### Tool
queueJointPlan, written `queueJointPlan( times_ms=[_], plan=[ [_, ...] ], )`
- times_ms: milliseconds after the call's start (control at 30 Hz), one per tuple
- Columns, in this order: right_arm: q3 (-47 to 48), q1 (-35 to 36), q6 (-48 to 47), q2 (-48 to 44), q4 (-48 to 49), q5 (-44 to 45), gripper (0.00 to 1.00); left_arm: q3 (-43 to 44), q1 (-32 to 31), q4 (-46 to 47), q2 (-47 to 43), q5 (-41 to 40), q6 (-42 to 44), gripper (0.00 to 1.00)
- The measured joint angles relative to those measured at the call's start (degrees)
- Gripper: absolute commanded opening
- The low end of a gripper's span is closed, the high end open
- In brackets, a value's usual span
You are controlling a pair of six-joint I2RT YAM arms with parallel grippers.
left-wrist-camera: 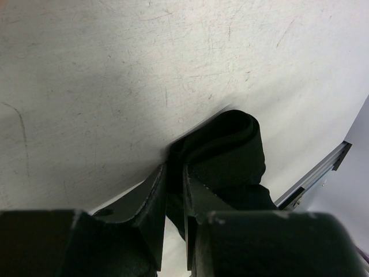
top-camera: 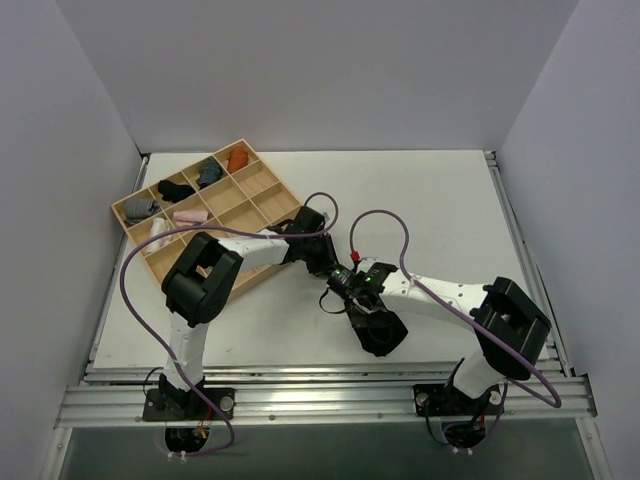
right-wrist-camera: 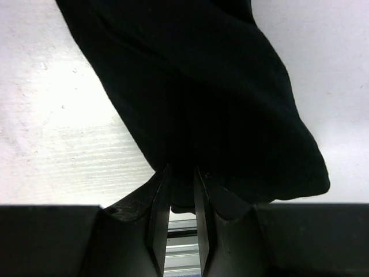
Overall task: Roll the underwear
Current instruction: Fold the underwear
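The underwear (top-camera: 378, 330) is a plain black soft garment, bunched up near the front middle of the white table. My left gripper (top-camera: 338, 283) is shut on one edge of it; in the left wrist view the fabric (left-wrist-camera: 230, 153) is folded over past the fingertips (left-wrist-camera: 158, 179). My right gripper (top-camera: 362, 305) is part open over another part; in the right wrist view the black cloth (right-wrist-camera: 219, 98) fills the upper frame and lies beneath the fingers (right-wrist-camera: 158, 184). Both grippers sit close together over the garment.
A wooden compartment tray (top-camera: 265, 178) stands at the back left, holding small rolled bundles: orange (top-camera: 237, 158), black (top-camera: 175, 189), pink (top-camera: 190, 214) and grey (top-camera: 141, 208). The table's front rail (top-camera: 320, 390) runs just in front of the garment. White walls enclose the table.
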Motion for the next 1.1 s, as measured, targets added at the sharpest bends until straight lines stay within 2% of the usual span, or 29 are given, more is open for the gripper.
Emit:
queueJointPlan(
  times_ms=[533, 933, 1100],
  plan=[
    [1.9, 0.3, 1.8, -0.1, -4.1, 3.3, 0.21, 0.6, -0.1, -0.7, 0.2, 0.0, 0.5, 0.23],
    [-0.4, 0.3, 2.1, 0.0, -2.7, 3.2, 0.23, 0.6, -0.1, -0.7, 0.2, -0.1, 0.5, 0.23],
    [-1.9, 0.3, 2.5, 0.0, -1.7, 3.0, 0.06, 0.6, -0.1, -0.8, 0.2, -0.1, 0.5, 0.23]
  ],
)
